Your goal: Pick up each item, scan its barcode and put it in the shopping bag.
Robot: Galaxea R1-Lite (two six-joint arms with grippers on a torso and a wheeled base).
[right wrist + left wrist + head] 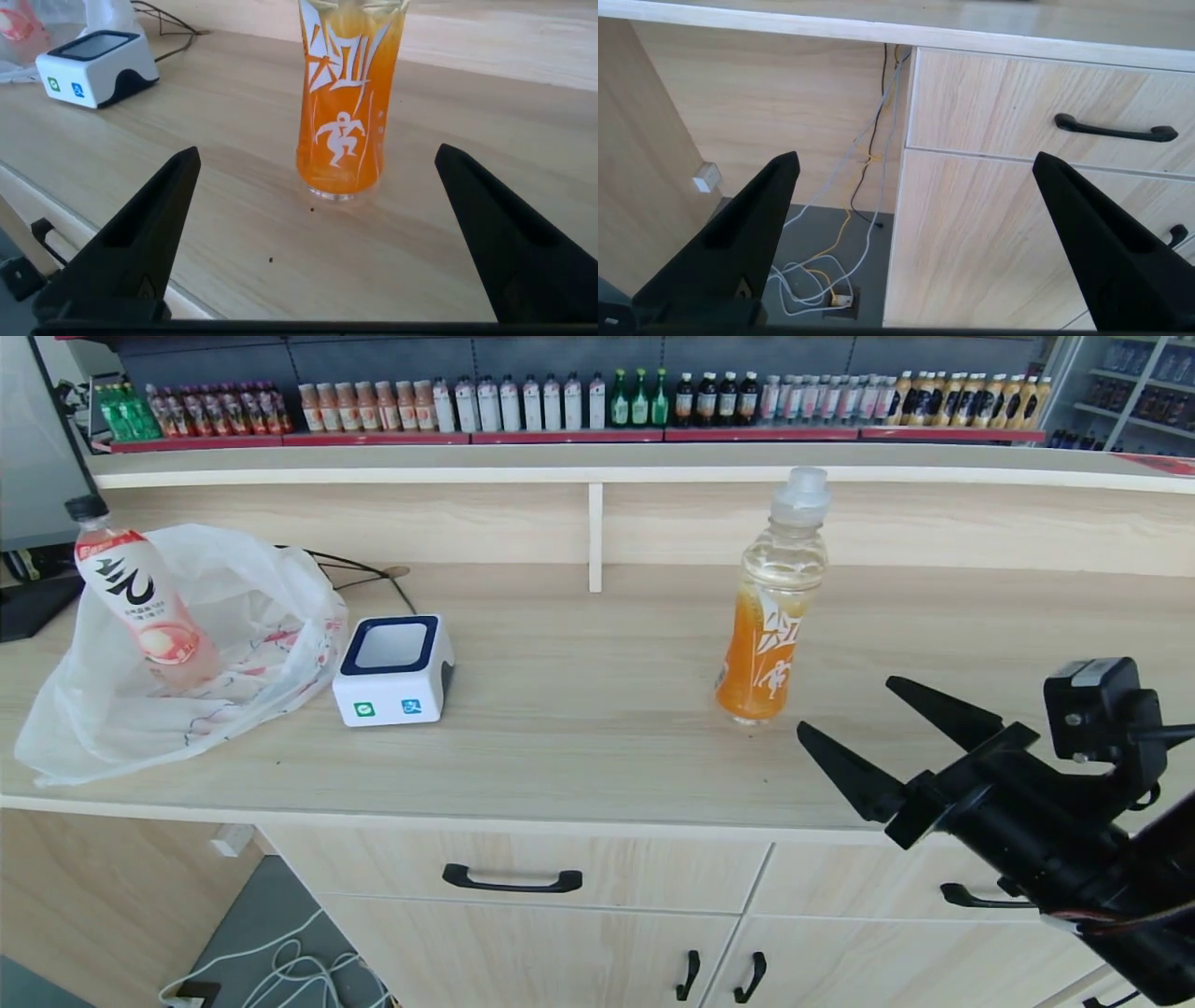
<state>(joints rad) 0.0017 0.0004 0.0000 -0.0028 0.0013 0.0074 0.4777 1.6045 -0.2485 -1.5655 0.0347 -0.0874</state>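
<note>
One pink bottle [140,597] stood in the shopping bag [271,644], beside the scanner [392,667]. The orange bottle [770,616] stood upright on the counter [579,728], apparently not yet scanned or bagged. The right gripper [847,706] gaped wide and empty near it. The left gripper [915,159], likewise spread and empty, hung at the counter's front edge.

Our right arm [1046,831] comes in from the low right side, black and bent at the wrist. Our right tool [847,707] is wide open — its two pointy black fingers [845,770] are spread far apart and hold nothing. The tips point forward and a bit to our left. Our left tool [915,159] is down low. Its fingers are spread wide too — they hold nothing.
</note>
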